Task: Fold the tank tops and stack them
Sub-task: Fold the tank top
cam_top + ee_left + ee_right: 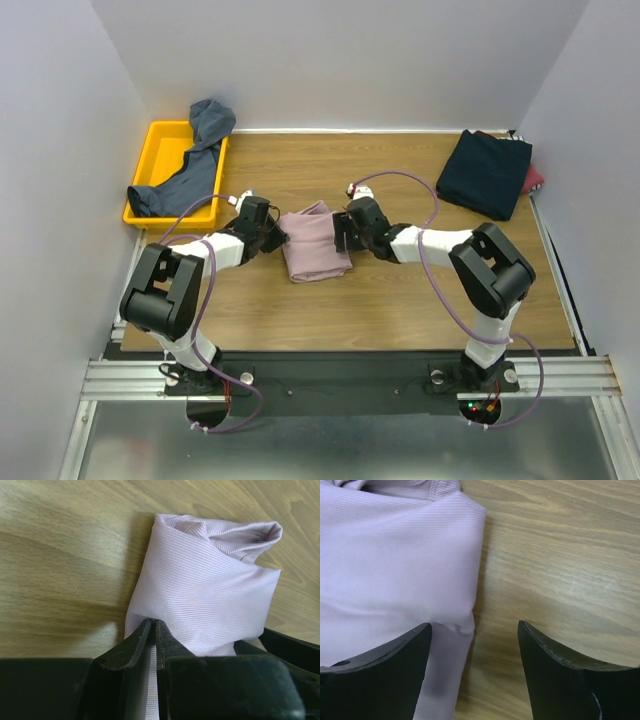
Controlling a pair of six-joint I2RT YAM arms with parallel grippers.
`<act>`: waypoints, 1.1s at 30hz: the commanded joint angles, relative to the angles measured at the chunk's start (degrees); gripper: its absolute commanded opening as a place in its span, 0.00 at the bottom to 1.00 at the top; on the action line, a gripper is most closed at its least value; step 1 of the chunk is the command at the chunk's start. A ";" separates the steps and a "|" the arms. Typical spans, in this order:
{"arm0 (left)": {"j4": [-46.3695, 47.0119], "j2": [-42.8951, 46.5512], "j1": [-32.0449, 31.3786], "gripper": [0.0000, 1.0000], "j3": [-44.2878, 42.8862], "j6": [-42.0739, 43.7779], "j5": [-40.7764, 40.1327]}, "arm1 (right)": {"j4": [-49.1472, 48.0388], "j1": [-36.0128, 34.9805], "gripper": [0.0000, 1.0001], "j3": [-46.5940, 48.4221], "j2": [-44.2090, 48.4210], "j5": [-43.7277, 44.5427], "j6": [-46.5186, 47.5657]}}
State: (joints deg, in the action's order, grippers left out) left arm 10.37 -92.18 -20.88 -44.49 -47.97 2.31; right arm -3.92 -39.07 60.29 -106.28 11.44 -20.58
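Note:
A dusty pink tank top (314, 243) lies folded in the middle of the table. My left gripper (279, 236) is at its left edge and is shut on a pinch of the pink cloth (210, 595). My right gripper (341, 236) is at its right edge, open, one finger (385, 675) over the cloth (395, 560) and the other over bare wood. A slate blue-grey tank top (190, 165) hangs over the yellow tray. A dark navy tank top (485, 172) lies folded at the back right on a red one (535, 178).
The yellow plastic tray (158, 140) stands at the back left against the wall. White walls close in the table (400, 300) on three sides. Purple cables loop over both arms.

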 commanded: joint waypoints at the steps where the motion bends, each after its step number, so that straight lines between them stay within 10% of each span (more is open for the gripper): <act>1: 1.58 3.05 -0.03 0.21 1.86 1.20 1.82 | -0.74 0.40 0.79 -0.97 6.17 1.13 -1.40; 19: -1.94 9.74 -12.68 0.20 1.42 0.16 1.12 | -0.56 8.40 0.82 15.99 -9.20 -15.66 -4.29; 33: 2.55 2.62 -15.33 0.13 5.82 -3.01 -0.11 | -3.46 8.48 0.61 17.67 -13.34 -22.07 -7.46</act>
State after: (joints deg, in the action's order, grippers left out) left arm 10.52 -89.19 -36.25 -39.68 -50.13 2.94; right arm -4.91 -30.17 76.82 -119.11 -7.46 -26.61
